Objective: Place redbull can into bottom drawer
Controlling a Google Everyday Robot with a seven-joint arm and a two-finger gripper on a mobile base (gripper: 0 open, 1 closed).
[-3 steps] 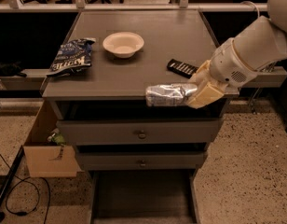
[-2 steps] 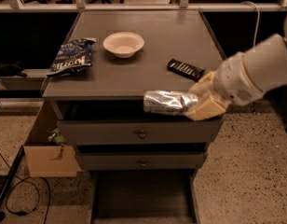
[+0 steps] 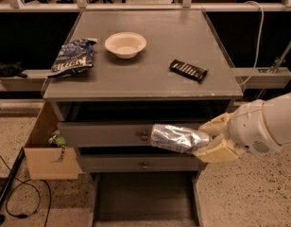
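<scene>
The redbull can (image 3: 176,138) is a shiny silver can, held lying sideways in front of the upper knob-fronted drawer, its free end pointing left. My gripper (image 3: 212,140) comes in from the right on a white arm and its cream fingers are shut on the can's right end. The bottom drawer (image 3: 143,203) is pulled out below, a wide shallow tray with a dark grey floor. The can hangs above the drawer's right half, well above its floor.
On the cabinet top lie a blue chip bag (image 3: 72,56), a white bowl (image 3: 125,44) and a dark candy bar (image 3: 188,70). A cardboard box (image 3: 47,148) stands left of the cabinet. Cables lie on the speckled floor at the lower left.
My gripper has come down and forward with the can, from the level of the cabinet top's front edge to in front of the drawers. The can has stayed in my grip.
</scene>
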